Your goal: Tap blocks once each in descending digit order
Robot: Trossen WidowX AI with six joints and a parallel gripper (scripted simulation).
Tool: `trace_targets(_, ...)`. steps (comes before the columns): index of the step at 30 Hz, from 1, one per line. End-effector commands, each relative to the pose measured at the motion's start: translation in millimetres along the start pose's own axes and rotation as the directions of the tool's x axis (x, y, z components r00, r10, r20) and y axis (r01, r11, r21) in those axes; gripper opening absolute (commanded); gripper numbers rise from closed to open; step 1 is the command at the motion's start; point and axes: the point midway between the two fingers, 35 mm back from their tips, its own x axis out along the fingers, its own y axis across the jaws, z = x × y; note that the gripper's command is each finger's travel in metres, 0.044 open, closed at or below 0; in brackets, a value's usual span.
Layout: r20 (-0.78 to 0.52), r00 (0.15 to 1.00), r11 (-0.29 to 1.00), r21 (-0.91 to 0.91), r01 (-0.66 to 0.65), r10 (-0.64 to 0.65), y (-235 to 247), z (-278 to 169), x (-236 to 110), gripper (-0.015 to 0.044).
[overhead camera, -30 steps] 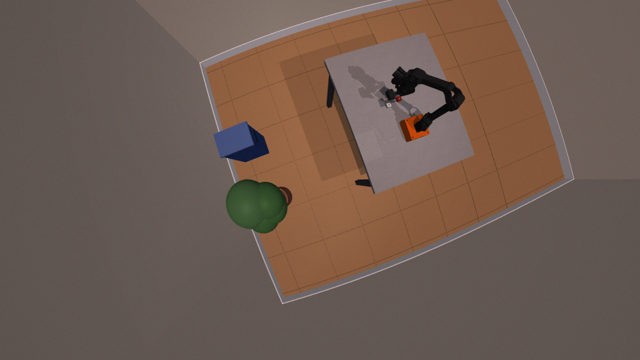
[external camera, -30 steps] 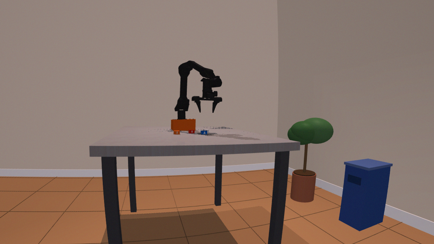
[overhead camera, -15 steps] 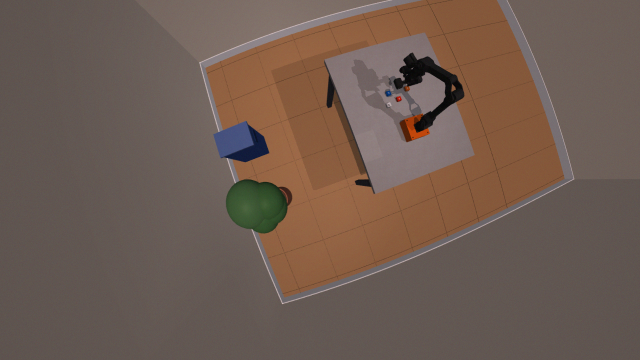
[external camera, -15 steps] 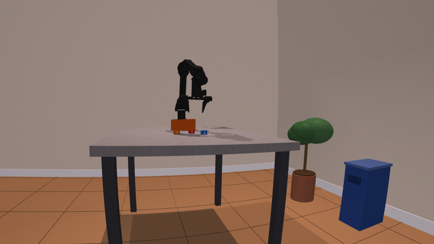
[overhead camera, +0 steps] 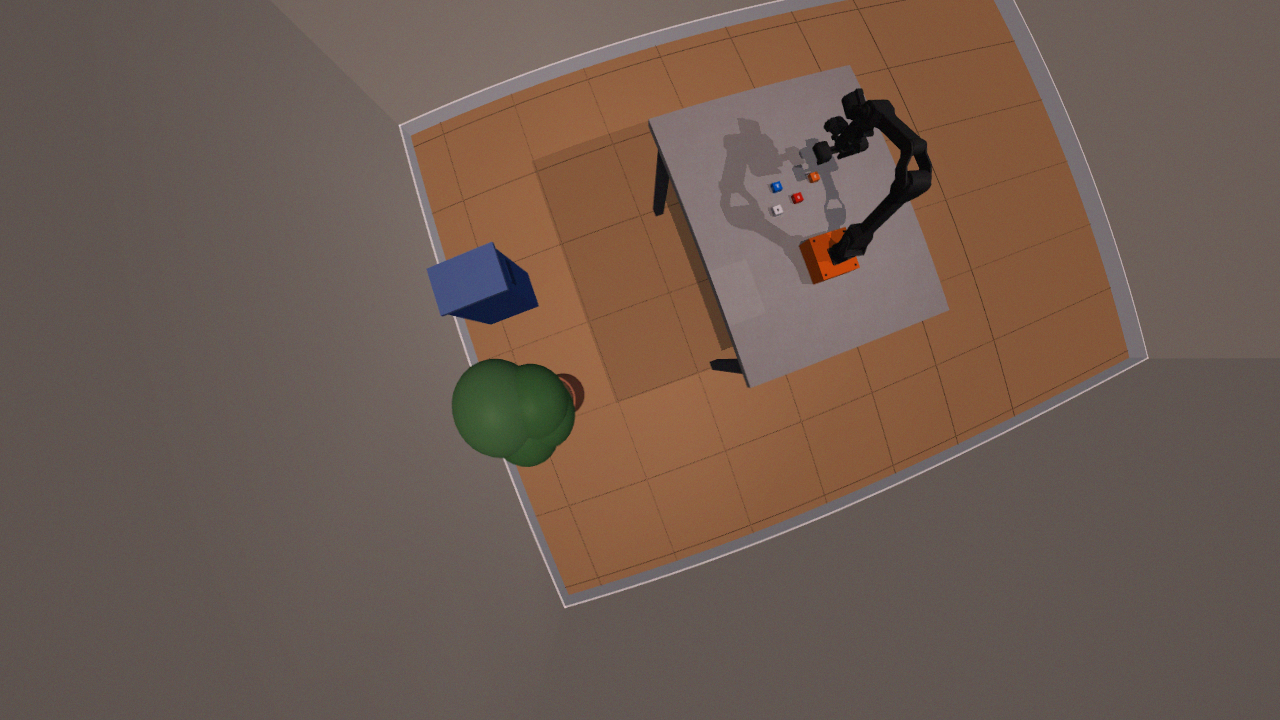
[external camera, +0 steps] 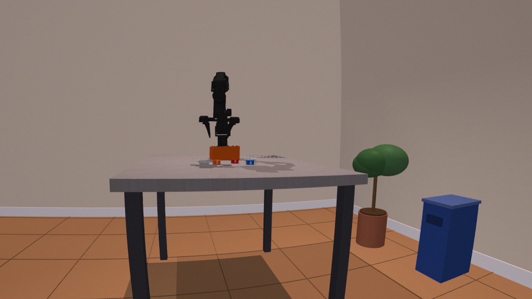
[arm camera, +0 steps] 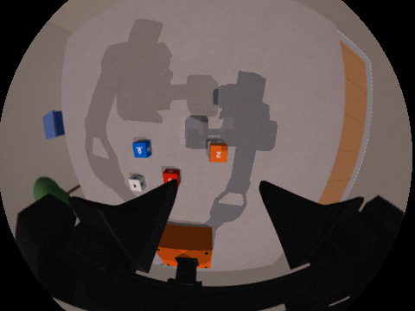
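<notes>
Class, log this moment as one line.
hand: open, empty, raised | blocks: blue, orange, red, white on table, untouched now

Each block carries a printed digit. Legible: 2 on the orange block (external camera: 216, 162). Digits on the red block (external camera: 234, 161), blue block (external camera: 249, 162) and white block (arm camera: 137, 183) are too small to read.
</notes>
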Motion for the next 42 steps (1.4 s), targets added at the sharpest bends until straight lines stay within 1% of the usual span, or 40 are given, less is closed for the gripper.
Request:
trace_targets(1, 0.004, 1.000, 1.000, -0.007, 0.001, -0.001, -1, 2, -2, 0.0400)
trace_targets(14, 0.004, 1.000, 1.000, -0.007, 0.000, 0.000, 2, 2, -2, 0.0400)
trace_targets(16, 0.005, 1.000, 1.000, -0.007, -0.002, 0.002, 23, 5, -2, 0.0400)
trace_targets(19, 0.005, 1.000, 1.000, -0.007, -0.007, 0.007, 73, 7, -2, 0.0400)
trace_targets(23, 0.003, 1.000, 1.000, -0.007, -0.012, 0.012, 136, -2, -2, 0.0400)
trace_targets(25, 0.003, 1.000, 1.000, -0.007, -0.013, 0.013, 146, -5, -2, 0.0400)
trace_targets(30, 0.003, 1.000, 1.000, -0.007, -0.013, 0.013, 146, -5, -2, 0.0400)
trace_targets(32, 0.003, 1.000, 1.000, -0.007, -0.013, 0.013, 147, -3, 11, 0.0348)
trace_targets(35, 0.003, 1.000, 1.000, -0.007, -0.013, 0.013, 147, -3, 66, 0.0269)
trace_targets(36, 0.003, 1.000, 1.000, -0.007, -0.013, 0.013, 147, -4, 75, 0.0242)
trace_targets(42, 0.003, 1.000, 1.000, -0.007, -0.013, 0.013, 147, -5, 79, 0.0085)
